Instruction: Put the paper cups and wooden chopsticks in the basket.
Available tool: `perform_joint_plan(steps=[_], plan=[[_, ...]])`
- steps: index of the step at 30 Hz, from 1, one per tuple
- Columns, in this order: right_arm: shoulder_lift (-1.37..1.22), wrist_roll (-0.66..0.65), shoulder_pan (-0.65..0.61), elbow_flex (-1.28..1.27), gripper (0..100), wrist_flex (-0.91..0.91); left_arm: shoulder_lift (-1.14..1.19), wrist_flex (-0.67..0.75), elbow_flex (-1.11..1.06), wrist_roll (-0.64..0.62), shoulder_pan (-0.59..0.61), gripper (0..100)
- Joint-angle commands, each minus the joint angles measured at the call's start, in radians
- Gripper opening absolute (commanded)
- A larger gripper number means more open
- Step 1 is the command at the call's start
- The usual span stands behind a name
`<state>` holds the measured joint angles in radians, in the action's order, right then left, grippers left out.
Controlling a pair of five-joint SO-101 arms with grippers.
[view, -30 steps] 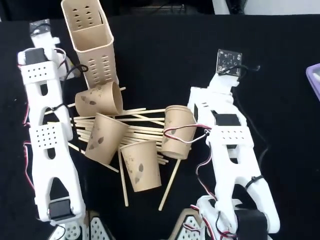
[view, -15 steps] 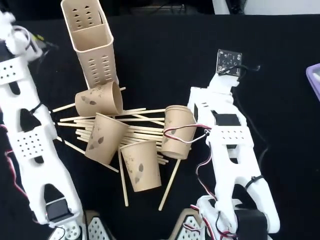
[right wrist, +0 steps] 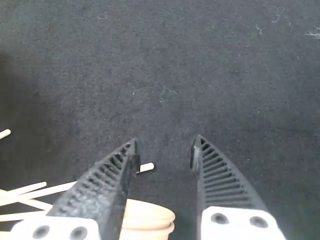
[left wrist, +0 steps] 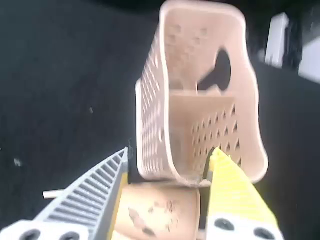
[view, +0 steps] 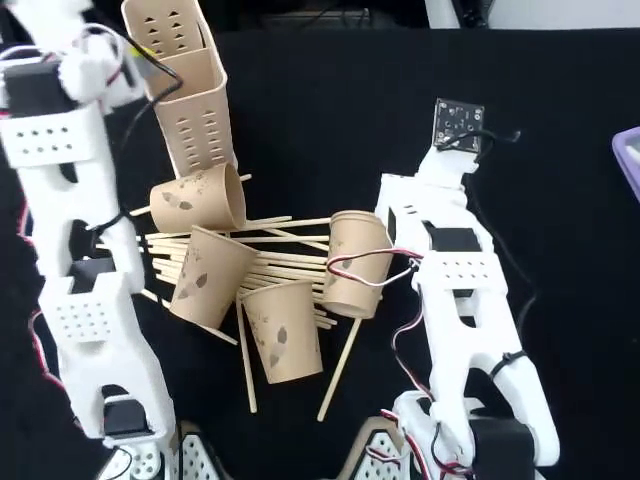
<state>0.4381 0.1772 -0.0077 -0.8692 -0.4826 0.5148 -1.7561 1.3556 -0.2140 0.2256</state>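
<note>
Lying on their sides in the middle of the black cloth (view: 330, 120), four paper cups (view: 208, 275) are tangled with a heap of wooden chopsticks (view: 285, 262) between the two arms. The basket (view: 185, 100) is set at the far end of the heap, just beyond the farthest cup (view: 197, 200). It appears to stand upright with its mouth up, though this cannot be settled from the views given.

The left gripper (left wrist: 170, 152) is held with its jaws spread and nothing gripped, above the basket's near wall and the farthest cup. The right gripper (right wrist: 165, 142) is likewise spread and empty over bare cloth, with a cup rim (right wrist: 147, 218) just below it.

The cups are judged light, thin-walled and easily crushed. A hold across the rim, one finger inside and one outside, would be safer than a squeeze across the body. Their long axes are scattered in several directions.

The chopsticks are judged stiff, light and prone to rolling. Most are laid with their long axes running from one arm's side to the other, while two strays (view: 245, 355) point roughly toward the arms' bases. A stick would best be taken near mid-length, with the jaws set crosswise to it.
</note>
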Motion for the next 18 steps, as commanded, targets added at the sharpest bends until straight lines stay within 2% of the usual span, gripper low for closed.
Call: perform_joint_plan(steps=[1, 16, 18], plan=[[0.004, 0.008, 0.009, 0.002, 17.8, 0.028, -0.087, -0.003, -0.116, -0.008, -0.042, 26], [0.004, 0.008, 0.009, 0.002, 17.9, 0.028, 0.031, 0.037, -0.171, -0.012, -0.042, 26], [0.004, 0.008, 0.009, 0.002, 17.9, 0.028, 0.031, 0.035, -0.170, -0.005, -0.042, 23]])
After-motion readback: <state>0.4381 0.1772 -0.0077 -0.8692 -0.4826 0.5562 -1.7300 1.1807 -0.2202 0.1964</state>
